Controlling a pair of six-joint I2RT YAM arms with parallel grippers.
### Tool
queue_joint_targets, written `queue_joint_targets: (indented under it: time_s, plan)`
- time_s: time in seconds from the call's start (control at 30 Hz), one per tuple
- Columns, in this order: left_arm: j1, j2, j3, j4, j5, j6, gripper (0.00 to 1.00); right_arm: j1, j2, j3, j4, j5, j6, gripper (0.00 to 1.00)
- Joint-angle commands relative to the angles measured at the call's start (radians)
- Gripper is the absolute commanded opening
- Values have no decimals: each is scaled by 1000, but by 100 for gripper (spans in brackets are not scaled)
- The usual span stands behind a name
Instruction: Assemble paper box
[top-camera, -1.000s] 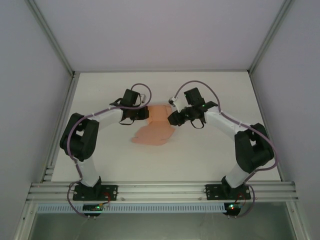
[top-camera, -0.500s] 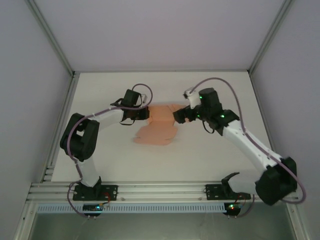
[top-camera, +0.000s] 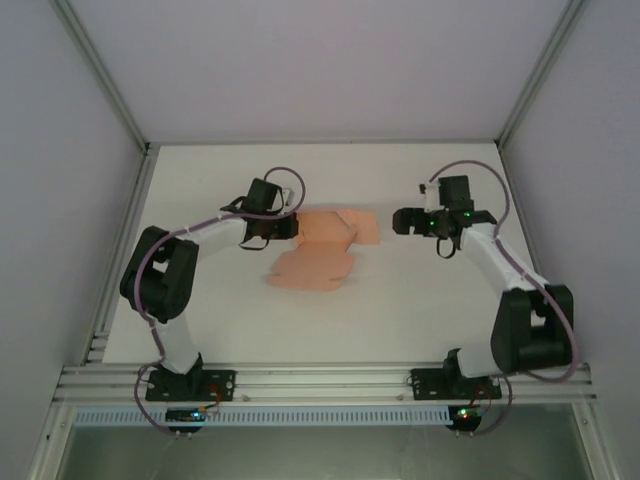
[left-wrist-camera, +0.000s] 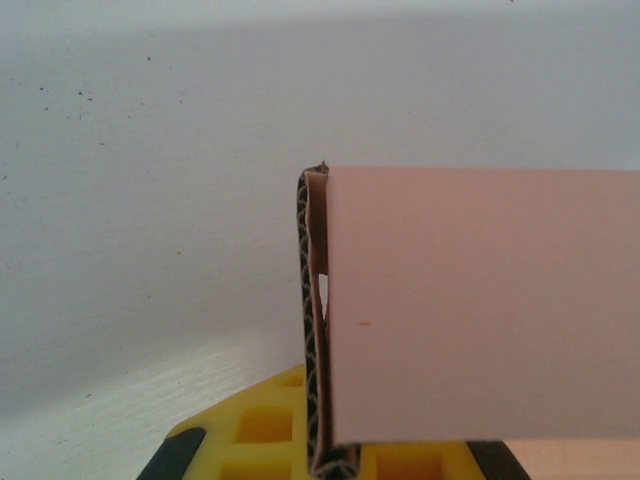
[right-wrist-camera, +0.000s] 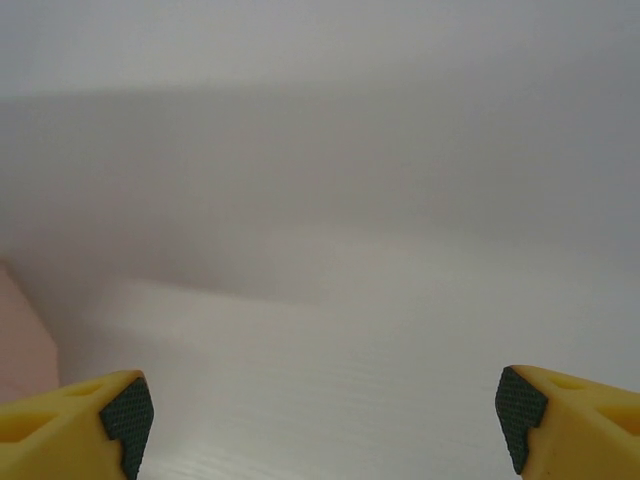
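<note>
The paper box (top-camera: 318, 250) is salmon-pink card lying partly folded in the middle of the table, one flap spread low toward the front and another pointing right. My left gripper (top-camera: 291, 228) is shut on its left edge. In the left wrist view a pink panel of the paper box (left-wrist-camera: 480, 310) stands upright, its doubled corrugated edge pinched at my left gripper (left-wrist-camera: 350, 452) between the yellow fingers (left-wrist-camera: 255, 430). My right gripper (top-camera: 398, 220) hangs open to the right of the card, apart from it. In the right wrist view my right gripper (right-wrist-camera: 320, 420) holds nothing, and a pink sliver of the paper box (right-wrist-camera: 20, 345) shows at the left.
The white table (top-camera: 420, 310) is walled by grey panels and aluminium posts (top-camera: 110, 90). A metal rail (top-camera: 330, 380) along the near edge carries both arm bases. Bare table surface lies in front of and behind the card.
My right gripper has opened, let go of the card's right side and swung back to the right. The left gripper and the card's left edge have stayed put.
</note>
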Motion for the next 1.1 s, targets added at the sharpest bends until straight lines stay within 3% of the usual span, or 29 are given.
queue_joint_targets:
  time_s: [0.0, 0.3, 0.4, 0.87, 1.07]
  plan:
    - [1, -30, -6, 2, -3, 16, 0, 41, 38, 55, -25, -148, -78, 89]
    - [0, -26, -9, 3, -7, 11, 0, 123, 91, 62, 31, -428, -164, 79]
    - [1, -20, -7, -2, -16, 9, 0, 169, 105, 71, 28, -470, -198, 77]
    - [-31, -16, 16, -51, -83, 0, 0, 316, 216, 135, 111, -312, -139, 67]
    - [-58, -12, 24, -68, -89, 25, 0, 362, 263, 124, 179, -90, -84, 67]
